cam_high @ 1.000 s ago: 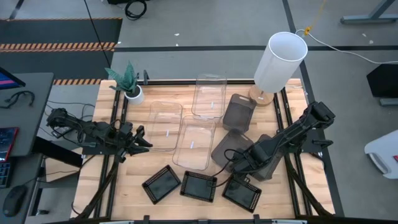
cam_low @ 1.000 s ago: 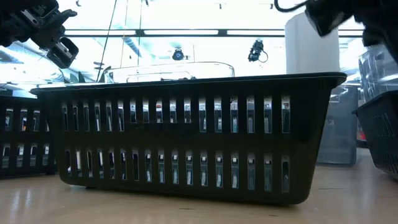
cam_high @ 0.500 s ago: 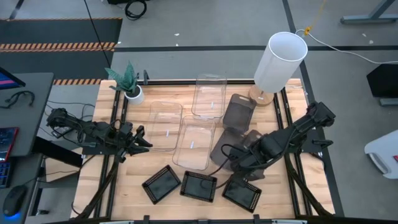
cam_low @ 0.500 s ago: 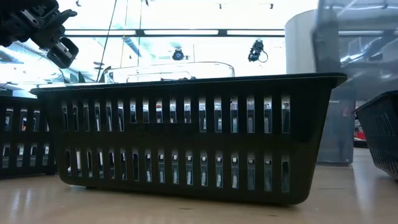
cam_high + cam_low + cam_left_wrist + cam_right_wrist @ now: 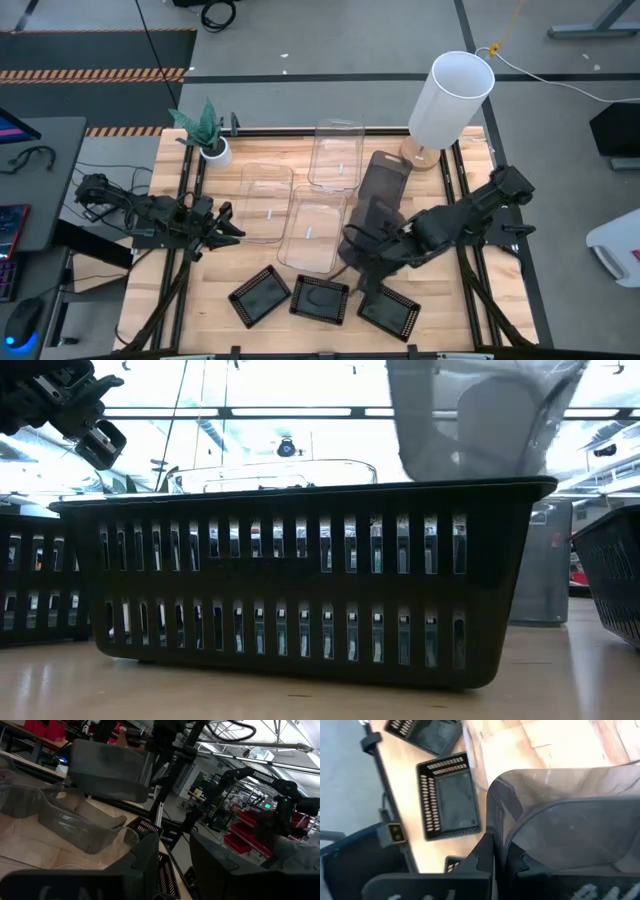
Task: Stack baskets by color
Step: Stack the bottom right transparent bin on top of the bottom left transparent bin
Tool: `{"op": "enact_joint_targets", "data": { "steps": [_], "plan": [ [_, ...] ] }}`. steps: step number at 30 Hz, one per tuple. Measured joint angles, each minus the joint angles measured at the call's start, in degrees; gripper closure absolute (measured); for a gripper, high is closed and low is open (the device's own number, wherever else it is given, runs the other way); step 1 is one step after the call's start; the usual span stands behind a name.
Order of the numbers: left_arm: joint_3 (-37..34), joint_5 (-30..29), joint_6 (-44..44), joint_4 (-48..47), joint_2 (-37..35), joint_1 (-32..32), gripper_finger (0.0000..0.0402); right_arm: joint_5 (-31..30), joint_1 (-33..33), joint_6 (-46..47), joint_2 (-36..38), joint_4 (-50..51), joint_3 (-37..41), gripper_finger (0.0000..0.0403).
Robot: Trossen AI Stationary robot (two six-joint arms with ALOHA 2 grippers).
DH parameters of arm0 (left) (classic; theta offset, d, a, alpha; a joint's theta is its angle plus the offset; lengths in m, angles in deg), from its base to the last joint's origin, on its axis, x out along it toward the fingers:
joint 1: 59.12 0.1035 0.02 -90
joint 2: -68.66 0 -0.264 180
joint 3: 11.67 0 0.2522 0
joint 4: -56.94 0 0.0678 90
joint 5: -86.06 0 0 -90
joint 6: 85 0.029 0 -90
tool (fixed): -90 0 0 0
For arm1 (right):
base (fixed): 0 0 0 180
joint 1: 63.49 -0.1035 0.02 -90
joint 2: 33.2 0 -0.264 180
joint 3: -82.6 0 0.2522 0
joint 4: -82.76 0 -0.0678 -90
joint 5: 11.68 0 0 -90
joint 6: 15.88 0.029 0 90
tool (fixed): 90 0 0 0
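My right gripper (image 5: 382, 248) is shut on a smoky grey basket (image 5: 373, 217), which hangs in the air right of the table's middle, above a second grey basket (image 5: 352, 248). The low view shows the held grey basket (image 5: 478, 422) high above the black basket (image 5: 300, 580). A third grey basket (image 5: 386, 172) rests on its base near the lamp. Three clear baskets (image 5: 315, 230) lie in the middle, and three black baskets (image 5: 320, 298) stand along the near edge. My left gripper (image 5: 226, 225) stays at the left, open, with nothing between its fingers. My right gripper pinches the grey basket's wall at the rim (image 5: 496, 827) between its two fingers, one finger on each face of the wall. The fingers slant down from the table's right. The basket is lifted clear of the table and hangs slightly tilted.
A white lamp (image 5: 450, 100) stands at the far right, and a small plant pot (image 5: 213, 150) at the far left. Bare wood shows along the table's left edge (image 5: 160, 250) and right of the black baskets.
My right gripper has risen and swung toward the table's left while tipping and rolling, still shut. The grey basket has come up off the table at the right and now hangs above another grey basket.
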Motion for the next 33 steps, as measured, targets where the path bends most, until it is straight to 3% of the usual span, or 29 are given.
{"op": "enact_joint_targets", "data": {
  "steps": [6, 11, 16, 27, 33],
  "plan": [
    [0.0, 0.0, 0.0, -0.1, 0.0, 0.0, 0.0285, 4.8, 3.5, -0.7, -6.1, 1.5, 0.0, 0.0394],
    [0.0, 0.0, 0.0, 0.0, 0.0, 0.0, 0.0285, 4.9, 5.6, -0.7, -9.4, 6.5, 0.0, 0.0394],
    [0.0, 0.0, 0.0, 0.0, 0.0, 0.0, 0.0285, 3.9, 6.3, -1.4, -10.8, 9.2, 0.1, 0.0394],
    [0.0, 0.0, 0.0, 0.0, 0.1, 0.0, 0.0285, 9.1, 5.9, -6.4, -13.4, 12.8, 0.1, 0.0393],
    [0.0, 0.0, 0.0, 0.0, 0.0, 0.0, 0.0285, 8.9, 5.5, -8.2, -14.3, 13.4, 0.1, 0.0363]
  ]
}}
